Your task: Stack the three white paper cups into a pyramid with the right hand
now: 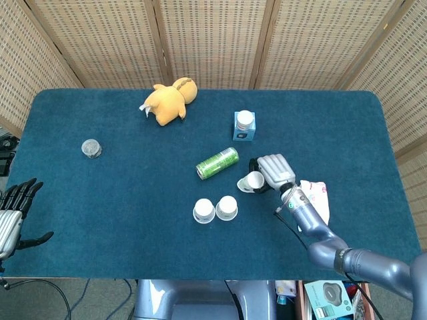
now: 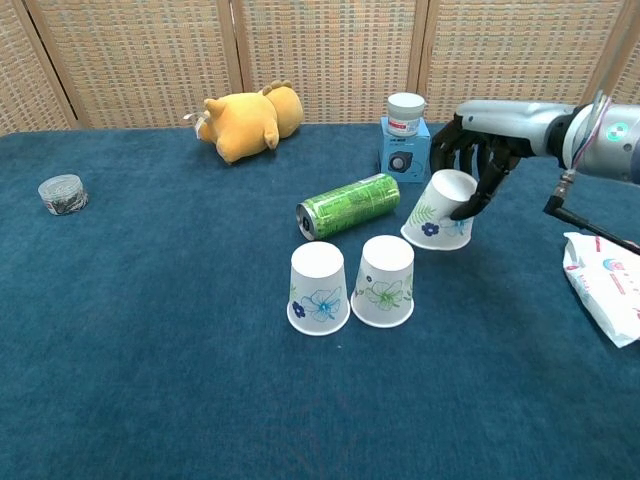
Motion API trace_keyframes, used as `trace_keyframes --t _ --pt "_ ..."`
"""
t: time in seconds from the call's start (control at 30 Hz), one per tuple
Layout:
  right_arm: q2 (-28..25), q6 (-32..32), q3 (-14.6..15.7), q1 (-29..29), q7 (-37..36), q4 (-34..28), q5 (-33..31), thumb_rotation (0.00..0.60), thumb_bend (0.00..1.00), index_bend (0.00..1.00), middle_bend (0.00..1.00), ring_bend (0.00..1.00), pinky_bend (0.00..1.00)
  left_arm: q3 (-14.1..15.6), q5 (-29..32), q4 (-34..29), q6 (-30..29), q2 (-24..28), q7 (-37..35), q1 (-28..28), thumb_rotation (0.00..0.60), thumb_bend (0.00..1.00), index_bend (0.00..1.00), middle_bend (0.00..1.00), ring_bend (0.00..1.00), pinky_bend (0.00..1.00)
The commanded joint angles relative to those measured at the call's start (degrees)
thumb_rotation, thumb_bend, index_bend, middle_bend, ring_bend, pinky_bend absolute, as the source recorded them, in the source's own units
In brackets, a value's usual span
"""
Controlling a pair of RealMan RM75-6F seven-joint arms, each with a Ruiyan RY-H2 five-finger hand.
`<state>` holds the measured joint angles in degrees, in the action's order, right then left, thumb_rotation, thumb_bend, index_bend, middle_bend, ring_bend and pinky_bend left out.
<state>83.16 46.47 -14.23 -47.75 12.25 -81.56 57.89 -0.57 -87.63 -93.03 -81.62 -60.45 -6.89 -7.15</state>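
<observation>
Two white paper cups stand upside down side by side on the blue table: the left cup and the middle cup. My right hand grips the third cup by its top end, lifted and tilted, just right of and behind the pair. My left hand hangs off the table's front left edge with fingers spread, holding nothing.
A green can lies on its side just behind the cups. A blue box with a white jar stands behind my right hand. A yellow plush toy, a small round tin and a white packet lie further off.
</observation>
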Motion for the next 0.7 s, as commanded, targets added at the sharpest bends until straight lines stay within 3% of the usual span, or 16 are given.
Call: trace_keyframes --t 0.03,0.17,0.3,0.7 --pt "-6.07 3.33 -2.04 1.02 -0.46 -9.86 2.17 0.6 0.36 0.54 0.59 0.49 0.51 0.08 -0.22 -0.06 -0.05 0.06 -0.09 -0.02 0.6 0.17 0.0 0.0 0.0 0.0" --pt "-10.79 5.41 -2.64 1.41 1.6 -19.82 3.91 0.6 0.36 0.54 0.59 0.49 0.51 0.18 -0.64 -0.16 -0.41 0.25 -0.55 0.07 0.6 0.17 0.0 0.0 0.0 0.0" --pt "-12.01 6.63 -2.82 0.21 5.8 -26.44 3.26 0.6 0.36 0.54 0.59 0.49 0.51 0.24 -0.81 -0.09 -0.57 0.44 -1.13 0.14 0.6 0.17 0.0 0.0 0.0 0.0" --pt "-4.77 8.69 -0.12 -6.83 20.35 -28.02 -8.11 0.6 0.38 0.54 0.58 0.49 0.51 0.37 -0.81 -0.1 -0.66 0.82 -1.87 0.27 0.6 0.17 0.0 0.0 0.0 0.0"
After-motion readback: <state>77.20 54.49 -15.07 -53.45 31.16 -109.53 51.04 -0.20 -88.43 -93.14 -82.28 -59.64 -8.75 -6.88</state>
